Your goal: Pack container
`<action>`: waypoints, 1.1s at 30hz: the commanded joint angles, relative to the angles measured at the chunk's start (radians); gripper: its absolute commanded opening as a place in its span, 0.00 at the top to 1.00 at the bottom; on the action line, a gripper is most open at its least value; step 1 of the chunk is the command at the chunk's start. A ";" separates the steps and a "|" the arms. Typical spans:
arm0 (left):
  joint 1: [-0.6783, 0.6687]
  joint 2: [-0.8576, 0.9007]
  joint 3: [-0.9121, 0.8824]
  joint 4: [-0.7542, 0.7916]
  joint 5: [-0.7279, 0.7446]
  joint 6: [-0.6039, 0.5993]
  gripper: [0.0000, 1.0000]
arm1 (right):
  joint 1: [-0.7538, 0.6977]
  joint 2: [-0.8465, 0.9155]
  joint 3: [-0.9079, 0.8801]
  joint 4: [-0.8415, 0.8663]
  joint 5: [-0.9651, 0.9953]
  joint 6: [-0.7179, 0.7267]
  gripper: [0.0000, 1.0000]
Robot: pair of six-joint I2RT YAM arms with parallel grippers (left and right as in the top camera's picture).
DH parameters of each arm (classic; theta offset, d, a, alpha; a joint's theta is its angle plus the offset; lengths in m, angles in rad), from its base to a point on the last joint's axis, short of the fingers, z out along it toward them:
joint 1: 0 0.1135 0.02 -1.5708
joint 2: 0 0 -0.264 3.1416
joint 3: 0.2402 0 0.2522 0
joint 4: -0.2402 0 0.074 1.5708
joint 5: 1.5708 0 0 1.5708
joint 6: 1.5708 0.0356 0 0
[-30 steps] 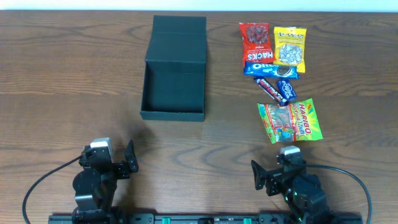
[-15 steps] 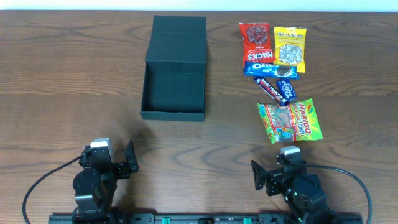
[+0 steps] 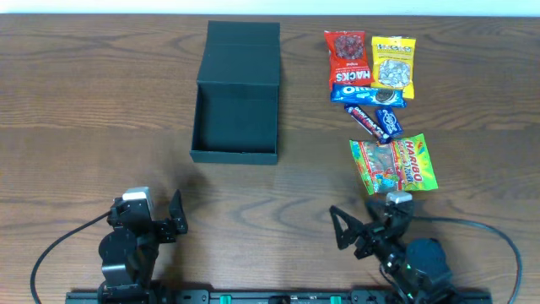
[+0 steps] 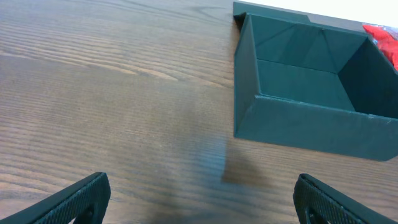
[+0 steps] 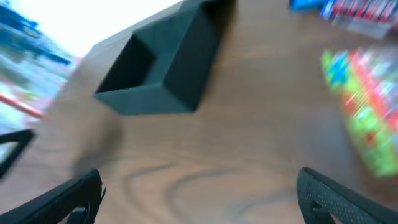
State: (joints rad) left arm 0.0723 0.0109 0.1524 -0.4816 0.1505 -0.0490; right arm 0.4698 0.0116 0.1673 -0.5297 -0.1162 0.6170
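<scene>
Right jaws: spread wide, empty, low over the desk. Since half a second ago the right arm has swung, so the jaws now angle toward the container rather than straight ahead; the right wrist view is smeared by this motion. Left jaws: equally wide and empty on the left arm, which has not moved.

The container lies left of centre, lid flap folded back on the far side, interior bare. Well apart to its right lie the snacks, unmoved: a Haribo bag nearest the right arm, then a small dark red bar and a small blue packet, an Oreo pack, a red packet and a yellow packet.

Judgement: packing is only starting, and the right arm is probably beginning a first reach.

Surface: dark wood-grain desk; a pale strip shows beyond its far edge.
</scene>
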 commanded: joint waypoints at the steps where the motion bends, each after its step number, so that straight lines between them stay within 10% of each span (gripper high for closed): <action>1: 0.006 -0.007 -0.017 0.000 0.006 -0.003 0.05 | 0.005 -0.006 -0.004 -0.005 -0.100 0.194 0.01; 11: 0.006 -0.007 -0.017 0.000 0.006 -0.003 0.05 | 0.005 0.067 0.039 0.294 -0.273 0.135 0.01; 22: 0.006 -0.007 -0.017 0.000 0.006 -0.003 0.05 | 0.001 0.787 0.536 0.125 -0.267 -0.076 0.01; 33: 0.006 -0.007 -0.017 0.004 0.005 -0.003 0.05 | -0.040 0.946 0.589 0.126 -0.151 -0.170 0.01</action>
State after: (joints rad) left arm 0.0723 0.0101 0.1520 -0.4797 0.1505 -0.0490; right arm 0.4576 0.9527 0.7338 -0.3771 -0.3565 0.4995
